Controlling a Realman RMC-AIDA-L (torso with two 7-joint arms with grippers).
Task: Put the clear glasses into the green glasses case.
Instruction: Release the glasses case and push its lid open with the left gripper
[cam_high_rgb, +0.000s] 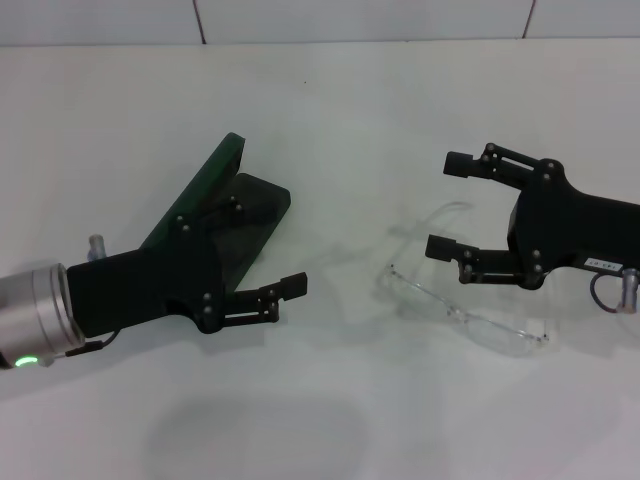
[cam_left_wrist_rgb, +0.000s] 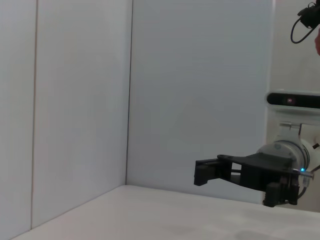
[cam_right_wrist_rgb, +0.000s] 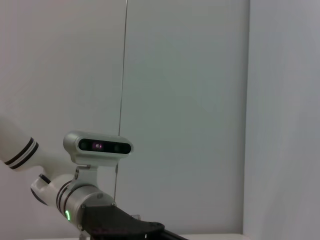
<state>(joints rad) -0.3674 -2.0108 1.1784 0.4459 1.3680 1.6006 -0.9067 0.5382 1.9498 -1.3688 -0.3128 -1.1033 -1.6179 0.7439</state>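
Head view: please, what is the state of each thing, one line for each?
green glasses case: open, lid raised, nothing visible inside.
clear glasses: on the table, outside the case, arms unfolded.
left gripper: over the case, fingers apart.
right gripper: fingers open, beside the glasses, holding nothing.

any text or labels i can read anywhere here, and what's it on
No text can be read in these views.
Right gripper: a small white label on its black body carries dark marks, too small to read.
Green glasses case: open, no lettering visible on it.
Clear glasses: no markings seen.
Left gripper: no label visible.
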